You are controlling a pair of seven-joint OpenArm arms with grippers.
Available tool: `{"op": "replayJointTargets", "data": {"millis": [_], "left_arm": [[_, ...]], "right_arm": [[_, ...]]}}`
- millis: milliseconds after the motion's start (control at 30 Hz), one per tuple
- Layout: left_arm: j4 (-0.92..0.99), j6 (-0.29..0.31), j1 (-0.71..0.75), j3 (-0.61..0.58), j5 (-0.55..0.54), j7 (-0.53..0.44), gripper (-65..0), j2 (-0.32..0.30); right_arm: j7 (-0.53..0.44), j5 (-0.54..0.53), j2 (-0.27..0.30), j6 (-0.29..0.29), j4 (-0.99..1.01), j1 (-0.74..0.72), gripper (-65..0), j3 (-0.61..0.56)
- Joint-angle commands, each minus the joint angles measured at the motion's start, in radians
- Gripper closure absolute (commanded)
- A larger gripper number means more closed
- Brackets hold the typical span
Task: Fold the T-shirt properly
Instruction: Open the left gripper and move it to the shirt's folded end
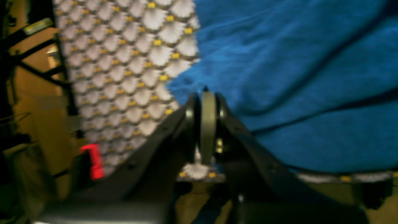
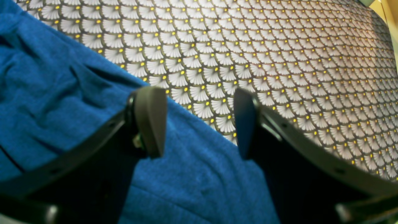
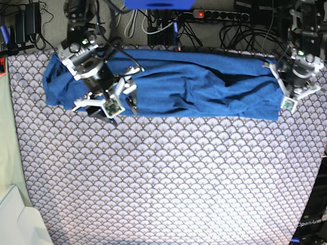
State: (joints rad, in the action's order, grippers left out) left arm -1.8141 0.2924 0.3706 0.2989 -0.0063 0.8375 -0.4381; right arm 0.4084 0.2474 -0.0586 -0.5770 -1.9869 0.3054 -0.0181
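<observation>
The blue T-shirt (image 3: 194,87) lies as a long rumpled band across the far side of the table. My right gripper (image 3: 113,108) is over its near edge toward the left end. In the right wrist view the right gripper (image 2: 197,124) is open and empty, with one finger above the T-shirt (image 2: 56,87) and the other above the tablecloth (image 2: 279,46). My left gripper (image 3: 292,99) is at the band's right end. In the blurred left wrist view the left gripper (image 1: 206,93) is shut, with its tips at a corner of the T-shirt (image 1: 295,77). No cloth shows between the fingers.
The scallop-patterned tablecloth (image 3: 168,178) covers the table. Cables and a power strip (image 3: 219,15) lie behind the far edge. A white box (image 3: 15,219) sits off the near left corner. The table's edge and a red part (image 1: 94,160) show in the left wrist view.
</observation>
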Motion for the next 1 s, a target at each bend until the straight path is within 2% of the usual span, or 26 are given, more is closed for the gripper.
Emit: {"op": "replayJointTargets", "data": {"millis": [0, 400, 867, 967], "left_arm": [[-0.022, -0.009, -0.008, 0.007, 0.009, -0.013, -0.5, -0.017], [-0.063, -0.009, -0.018, -0.089, 0.013, -0.013, -0.5, -0.012], [-0.06, -0.009, -0.017, -0.082, 0.013, -0.002, -1.1, -0.024], [-0.06, -0.009, -0.014, -0.082, 0.013, -0.002, -6.1, -0.024]], "right_arm": [[-0.022, -0.013, -0.002, 0.002, -0.016, -0.007, -34.8, -0.001], [-0.022, -0.015, -0.001, 0.002, -0.016, -0.007, -34.8, -0.001], [-0.022, -0.015, 0.001, 0.002, -0.016, -0.007, -35.0, -0.001], [-0.022, -0.013, 0.001, 0.002, -0.016, -0.007, -35.0, -0.001]]}}
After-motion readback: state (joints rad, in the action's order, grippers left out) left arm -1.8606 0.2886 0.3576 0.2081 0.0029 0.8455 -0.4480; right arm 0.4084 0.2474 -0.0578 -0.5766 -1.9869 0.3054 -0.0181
